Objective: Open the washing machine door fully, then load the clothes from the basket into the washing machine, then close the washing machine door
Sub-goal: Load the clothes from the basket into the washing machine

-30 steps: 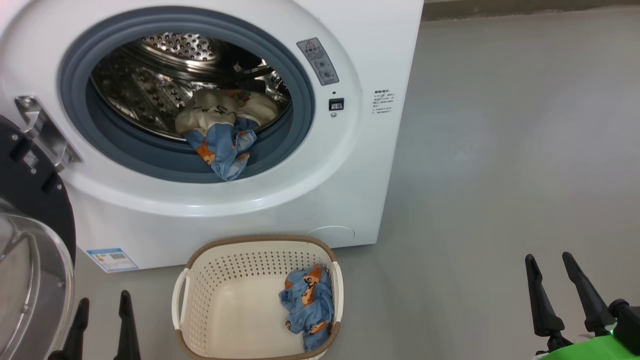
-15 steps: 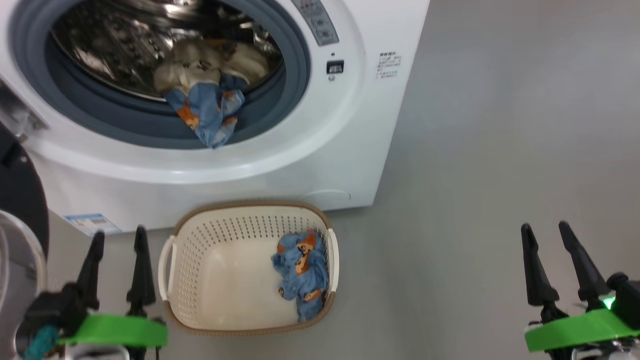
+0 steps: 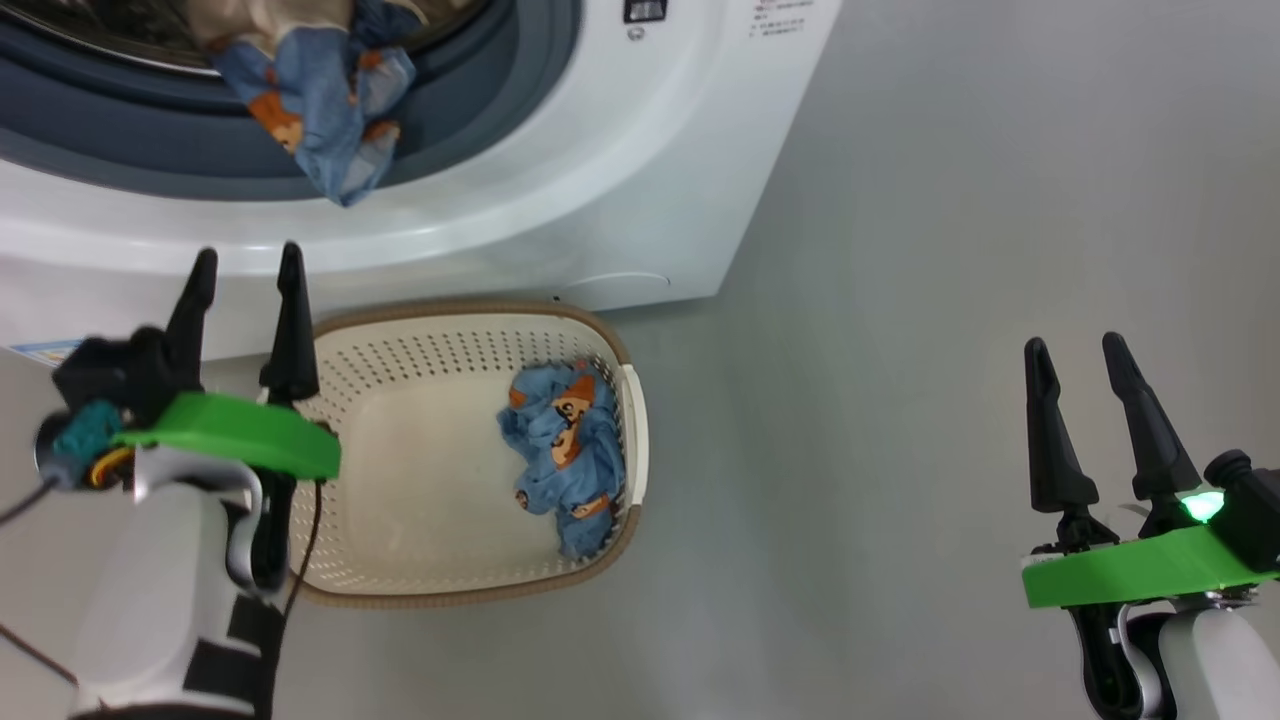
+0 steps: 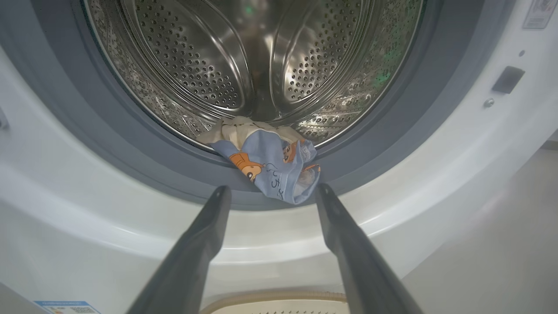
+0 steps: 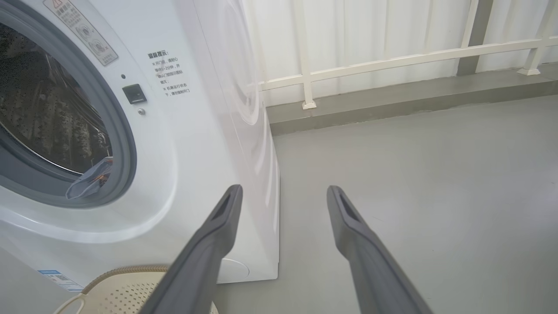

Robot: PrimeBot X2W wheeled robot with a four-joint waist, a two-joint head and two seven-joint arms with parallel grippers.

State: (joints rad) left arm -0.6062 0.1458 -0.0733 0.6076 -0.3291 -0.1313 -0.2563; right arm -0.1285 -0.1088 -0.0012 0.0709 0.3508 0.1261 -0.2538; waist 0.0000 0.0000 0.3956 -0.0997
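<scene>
Left claw (image 3: 247, 262): fingers spread wide, nothing in them. I've got it hovering over the left rim of the basket (image 3: 450, 308), tips aimed at the front of the washing machine (image 3: 600, 180).
Right claw (image 3: 1075, 348): also wide open and empty, parked well off to the right over bare floor (image 3: 900, 300). That leaves the left arm room to work, I reckon.
Basket spot: on the floor, tight against the machine's foot and right below the opening, so it's a short carry up.
Basket garment (image 3: 560, 450): one blue bear-print piece, bunched against the right wall. It sits below and to the right of my left claw, across the bare basket bottom, and well apart from the right claw.
Loaded clothes: a cream piece (image 4: 235, 131) lies at the lip of the drum (image 4: 244, 65). A blue bear-print piece (image 4: 274, 170) is draped over the gasket (image 4: 130, 148), its tail dangling outside, just past my left fingertips in the wrist view.
Worry: that tail looks dropped, not pushed in. My guess is a closing door would pinch it.
Progress: one piece left to lift, by my count.
</scene>
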